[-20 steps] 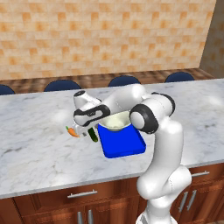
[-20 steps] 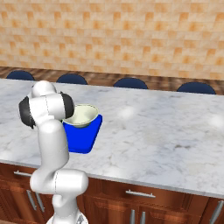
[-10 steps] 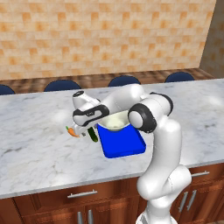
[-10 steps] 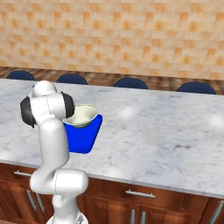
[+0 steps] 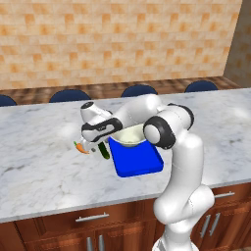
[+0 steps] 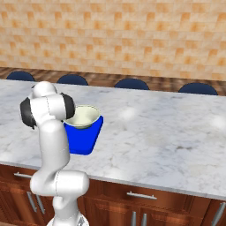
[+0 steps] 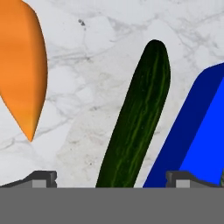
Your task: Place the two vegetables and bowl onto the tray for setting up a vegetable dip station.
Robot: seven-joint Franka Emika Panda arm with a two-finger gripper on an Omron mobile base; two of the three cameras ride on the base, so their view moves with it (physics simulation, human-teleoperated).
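The dark green cucumber (image 7: 138, 118) lies on the marble counter, running lengthwise between my two fingertips (image 7: 43, 177). My gripper (image 7: 111, 179) is open and low over it, holding nothing. The orange carrot (image 7: 22, 65) lies just to one side of it. The blue tray (image 7: 199, 135) edges in on the other side. From the left base view, the gripper (image 5: 96, 142) hangs over the cucumber (image 5: 104, 151), with the carrot (image 5: 81, 147) to its left and the tray (image 5: 142, 163) to its right. The cream bowl (image 5: 130, 136) sits on the tray's far end. The bowl (image 6: 84, 115) rests on the tray (image 6: 81, 140).
The marble counter (image 5: 44, 166) stretches wide to both sides, with its front edge close to the tray. Several dark blue stool backs (image 5: 139, 90) line its far side before a tiled wall. My own arm (image 6: 50, 132) blocks the tray's left side in the right base view.
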